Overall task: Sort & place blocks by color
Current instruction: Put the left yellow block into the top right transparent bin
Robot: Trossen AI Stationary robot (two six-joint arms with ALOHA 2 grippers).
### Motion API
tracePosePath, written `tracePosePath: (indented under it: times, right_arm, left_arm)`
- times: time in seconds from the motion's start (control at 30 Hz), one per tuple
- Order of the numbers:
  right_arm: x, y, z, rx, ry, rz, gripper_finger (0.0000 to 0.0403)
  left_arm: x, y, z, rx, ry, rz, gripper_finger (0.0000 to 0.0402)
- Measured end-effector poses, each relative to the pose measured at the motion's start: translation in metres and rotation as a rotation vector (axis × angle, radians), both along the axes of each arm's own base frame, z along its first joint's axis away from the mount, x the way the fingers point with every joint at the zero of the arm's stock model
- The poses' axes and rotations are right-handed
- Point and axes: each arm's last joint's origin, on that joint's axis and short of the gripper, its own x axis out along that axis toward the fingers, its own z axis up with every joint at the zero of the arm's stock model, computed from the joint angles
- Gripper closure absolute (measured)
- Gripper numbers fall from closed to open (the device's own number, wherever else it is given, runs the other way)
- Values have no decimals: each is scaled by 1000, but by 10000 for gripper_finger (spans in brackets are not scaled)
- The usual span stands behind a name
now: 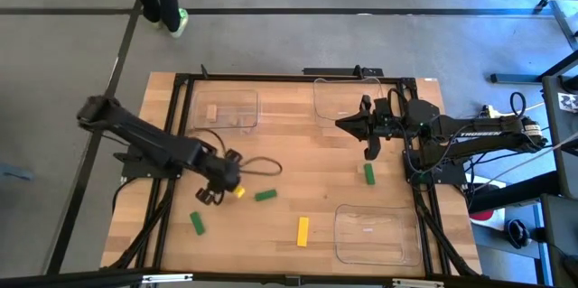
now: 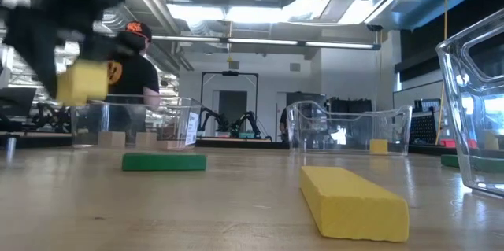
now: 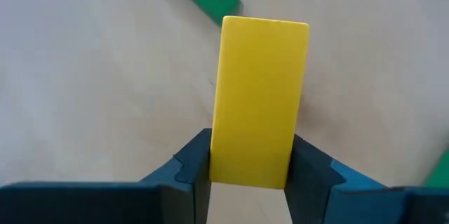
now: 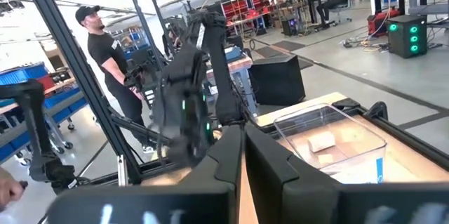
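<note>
1. Sorting is judged partly done: tan blocks (image 1: 211, 113) are seen inside the far-left clear tray (image 1: 224, 109)
2. One yellow block (image 3: 257, 97) is held clamped in the left tool (image 1: 219, 187), above the desk (image 1: 298, 144)
3. Three green blocks (image 1: 265, 196) and a yellow bar (image 1: 302, 230) are left loose on the desk
4. The right tool (image 1: 368, 148), fingers pressed together and empty, is held near the far-right tray (image 1: 348, 98)

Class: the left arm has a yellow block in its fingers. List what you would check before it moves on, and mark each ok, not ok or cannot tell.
1. Left gripper shut on the yellow block: ok.
2. Block lifted off the table: ok, per the low view.
3. Block square in the jaws: ok.
4. Right gripper clear of the left arm's side: ok.
5. Which clear tray takes yellow: cannot tell.
6. Long yellow bar still unsorted: not ok.
</note>
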Motion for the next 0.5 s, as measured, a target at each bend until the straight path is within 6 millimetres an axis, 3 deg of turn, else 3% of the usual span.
tracePosePath:
  times: [0.27, 0.5]
  right_arm:
    - [3, 0, -2, 0, 4, 0, 380]
    - [7, -1, -1, 13, -10, -36, 379]
  left_arm:
    - [-23, 37, 63, -99, -443, 422, 280]
    - [-26, 63, 91, -141, -705, 572, 280]
